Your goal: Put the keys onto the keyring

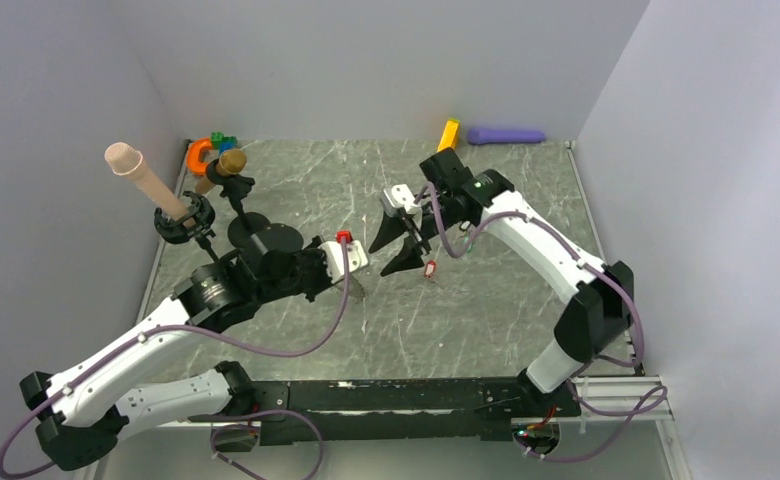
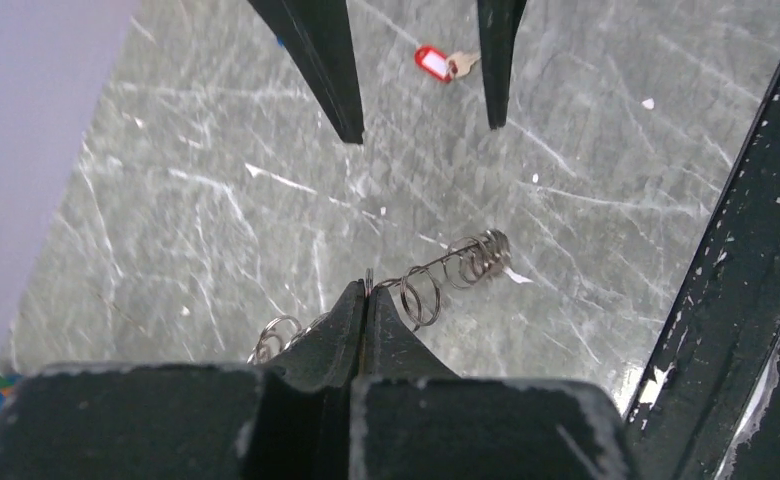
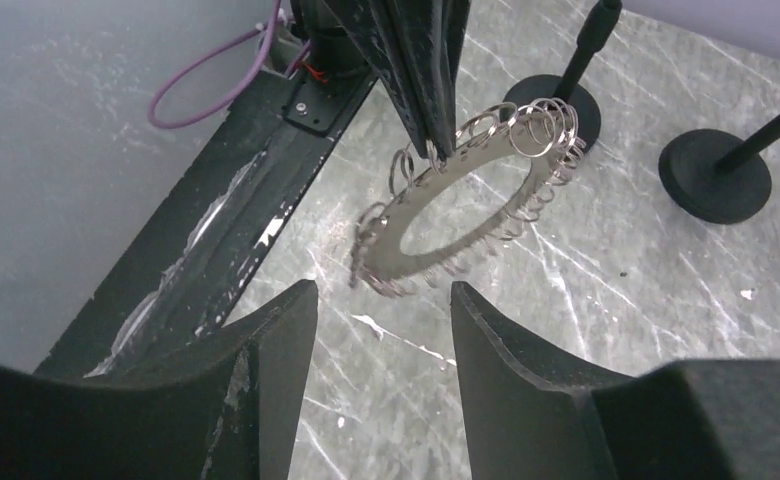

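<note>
Grey marbled tabletop (image 1: pixel 486 300), walled by pale panels, was recorded from above and from both wrists. The keyring (image 3: pixel 391 235), a flat silver annulus fringed with wire loops, was gripped at its rim and held tilted by the left gripper (image 3: pixel 433 150), whose jaws were pressed fully together on it; whether the ring's lower edge touched the table could not be told. The right gripper (image 1: pixel 396 250) was suspended just beside the ring, its jaws spread wide with nothing between them. One red key tag (image 2: pixel 433 62), with a small metal key attached, was seen lying on the tabletop near the right gripper's fingers, apart from the ring. Two round black stand bases (image 3: pixel 716 175) were seen behind the ring. A yellow block (image 1: pixel 448 133) and a purple cylinder (image 1: pixel 506 135) were seen against the far wall
</note>
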